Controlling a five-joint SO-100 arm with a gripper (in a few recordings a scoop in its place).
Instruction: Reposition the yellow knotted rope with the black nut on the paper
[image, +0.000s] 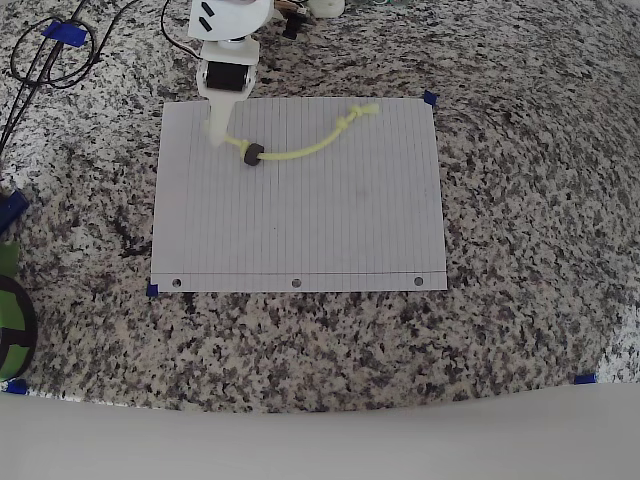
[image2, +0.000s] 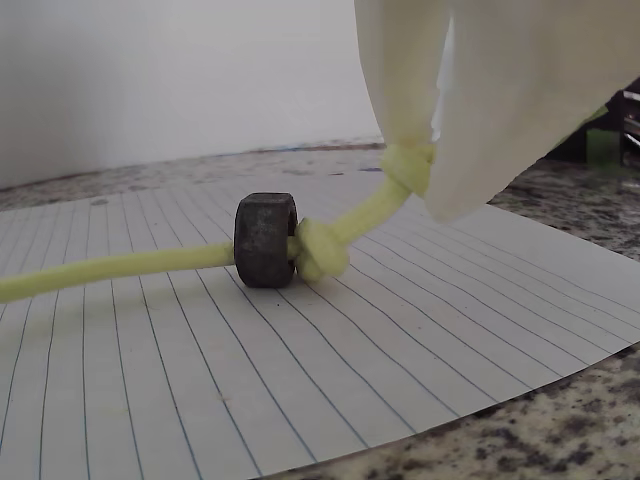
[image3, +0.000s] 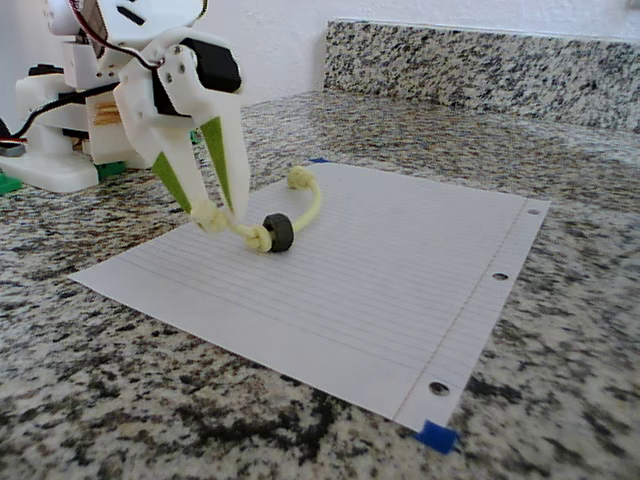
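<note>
The paper (image: 300, 215) lies flat on the granite counter, its punched holes along the near edge in the overhead view. Across its far-left part runs the yellow knotted rope (image: 305, 150), curving to an end knot near the paper's far edge. The black nut (image: 253, 155) stands on edge on the sheet, threaded on the cord against a knot. My white gripper (image: 216, 135) is shut on the rope's left end knot. In the wrist view the gripper (image2: 425, 165) pinches that knot just above the paper (image2: 300, 390), with the nut (image2: 265, 240) and rope (image2: 100, 268) stretching left. The fixed view shows the gripper (image3: 218, 217), nut (image3: 279, 233), rope (image3: 312, 203) and paper (image3: 380, 290).
Blue tape tabs (image: 431, 98) mark the paper's corners. Black cables (image: 50, 55) loop at the far left of the counter. A green and black object (image: 10, 320) sits at the left edge. The arm's white base (image3: 50, 150) stands behind the paper, and a granite backsplash (image3: 480, 65) rises at the back.
</note>
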